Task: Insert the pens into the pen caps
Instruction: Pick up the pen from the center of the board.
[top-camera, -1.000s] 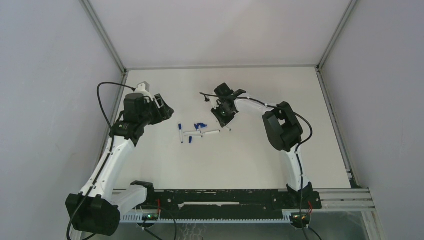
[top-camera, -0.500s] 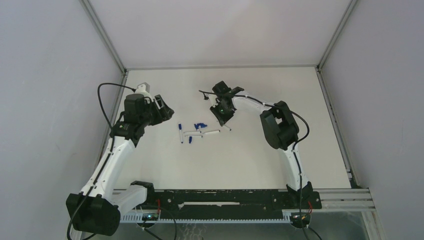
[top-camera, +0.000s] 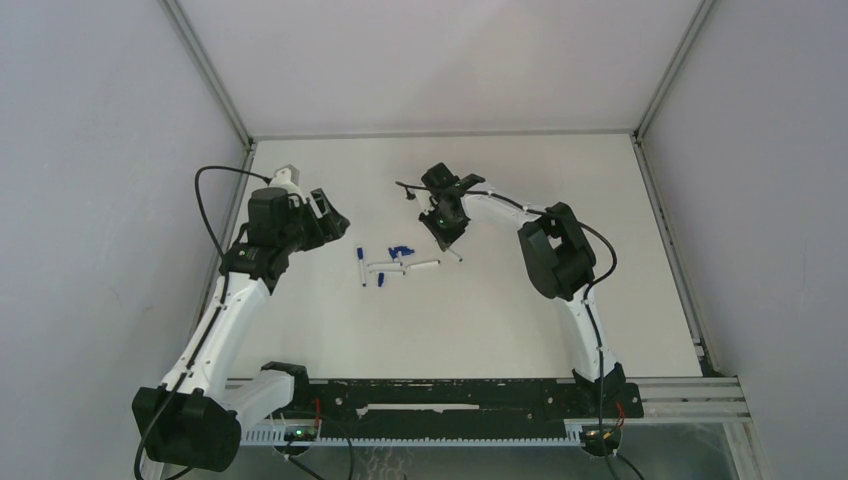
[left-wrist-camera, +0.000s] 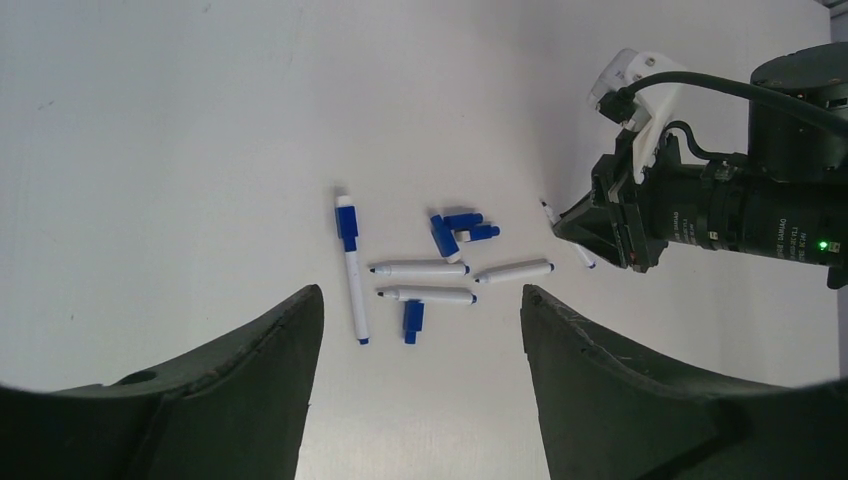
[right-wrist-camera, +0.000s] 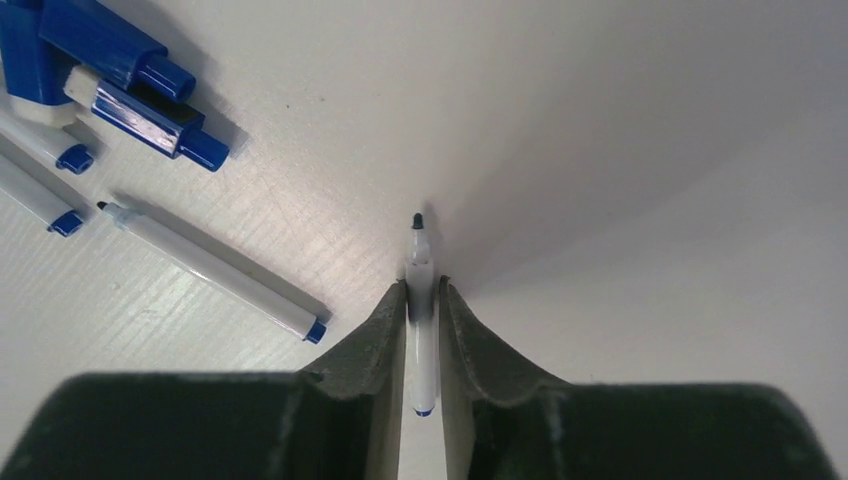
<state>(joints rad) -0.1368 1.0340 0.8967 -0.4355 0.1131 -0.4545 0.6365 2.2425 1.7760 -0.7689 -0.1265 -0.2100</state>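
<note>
My right gripper (right-wrist-camera: 422, 290) is shut on a thin white pen (right-wrist-camera: 421, 300) whose dark tip points forward, low over the table; it also shows in the top view (top-camera: 446, 230). Three uncapped white pens lie to its left (left-wrist-camera: 420, 268) (left-wrist-camera: 430, 295) (left-wrist-camera: 513, 271). A capped pen (left-wrist-camera: 350, 270) lies left of them. Blue pen caps lie around them: one in front (left-wrist-camera: 412, 318), a few behind (left-wrist-camera: 463, 219). My left gripper (top-camera: 335, 225) is open and empty, raised to the left of the pens.
The white table is framed by metal rails and grey walls (top-camera: 100, 200). My right arm's black cable (top-camera: 408, 190) runs just behind my right gripper. The pens and caps are clustered mid-table (top-camera: 395, 262).
My right arm has shifted slightly to the left and back while the pen stayed in place. The left arm and the loose pens have not moved.
</note>
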